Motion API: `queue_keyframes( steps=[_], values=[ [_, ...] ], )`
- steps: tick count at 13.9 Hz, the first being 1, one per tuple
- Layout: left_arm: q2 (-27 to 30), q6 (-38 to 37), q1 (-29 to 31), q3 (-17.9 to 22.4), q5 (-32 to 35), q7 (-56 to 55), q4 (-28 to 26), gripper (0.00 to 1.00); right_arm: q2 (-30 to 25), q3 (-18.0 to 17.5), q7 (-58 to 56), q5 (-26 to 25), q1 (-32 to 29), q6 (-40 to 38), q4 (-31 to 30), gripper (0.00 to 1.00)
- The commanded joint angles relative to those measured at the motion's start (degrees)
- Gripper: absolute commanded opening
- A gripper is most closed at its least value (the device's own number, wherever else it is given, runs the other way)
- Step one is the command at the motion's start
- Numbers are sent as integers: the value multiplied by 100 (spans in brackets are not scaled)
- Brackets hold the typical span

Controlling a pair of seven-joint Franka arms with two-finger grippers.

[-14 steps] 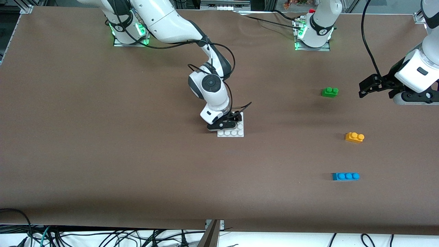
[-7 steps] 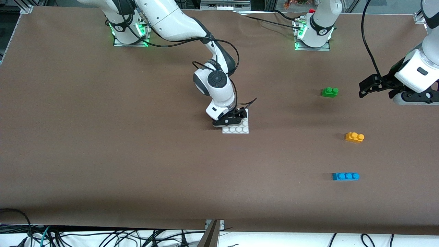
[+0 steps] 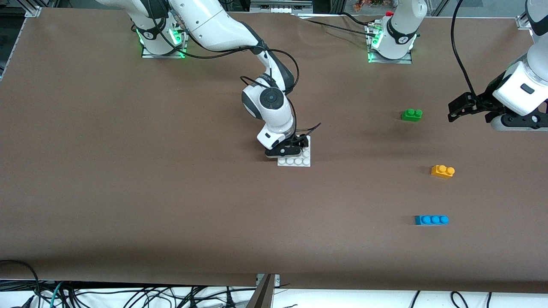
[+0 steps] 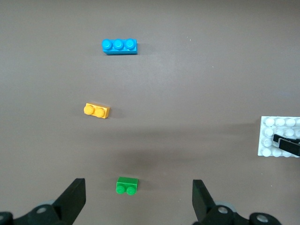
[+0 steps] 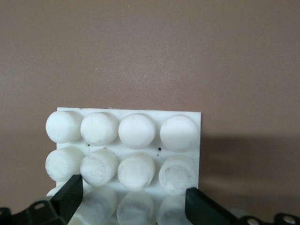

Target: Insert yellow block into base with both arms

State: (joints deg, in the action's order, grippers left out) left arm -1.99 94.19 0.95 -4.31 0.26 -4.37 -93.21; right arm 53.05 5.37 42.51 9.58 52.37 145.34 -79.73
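The yellow block (image 3: 442, 171) (image 4: 97, 110) lies alone on the brown table toward the left arm's end. The white studded base (image 3: 295, 162) (image 5: 136, 131) (image 4: 272, 129) lies flat near the table's middle. My right gripper (image 3: 291, 152) (image 5: 133, 197) is down on the part of the base farther from the front camera. Its jaws stand wide apart on the studded top with several studs between them, clamping nothing. My left gripper (image 3: 453, 112) (image 4: 139, 199) waits open and empty in the air beside the green block, well away from the yellow block.
A green two-stud block (image 3: 412, 114) (image 4: 127, 185) lies farther from the front camera than the yellow block. A longer blue block (image 3: 431, 220) (image 4: 120, 46) lies nearer to it. Cables trail from both arms along the base end of the table.
The right gripper and the base under it slid a little toward the left arm's end and away from the front camera, then stopped. The left arm has not moved.
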Motion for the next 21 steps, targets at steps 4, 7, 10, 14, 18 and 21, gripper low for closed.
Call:
queue_keyframes(
  steps=[4, 7, 10, 14, 18, 21],
  values=[
    [-56, -111, 10, 18, -96, -47, 154, 100, 119, 104, 117, 105, 107, -645, 580, 100],
    [-56, -111, 10, 18, -96, -47, 154, 100, 74, 209, 99, 114, 98, -1427, 1054, 100],
    [-56, -111, 10, 18, -105, -47, 154, 100, 66, 437, 38, 105, 54, -2043, 1574, 100],
    [-56, -111, 37, 35, -193, -55, 154, 100, -373, 1104, -846, 26, 11, -2465, 1601, 100],
    [-56, -111, 37, 35, -193, -47, 154, 100, -681, 1713, -2271, 114, -401, -2862, 1566, 100],
    [-56, -111, 37, 18, -184, -55, 145, 100, -839, 1695, -3342, 158, -1139, -3125, 1566, 100]
  ],
)
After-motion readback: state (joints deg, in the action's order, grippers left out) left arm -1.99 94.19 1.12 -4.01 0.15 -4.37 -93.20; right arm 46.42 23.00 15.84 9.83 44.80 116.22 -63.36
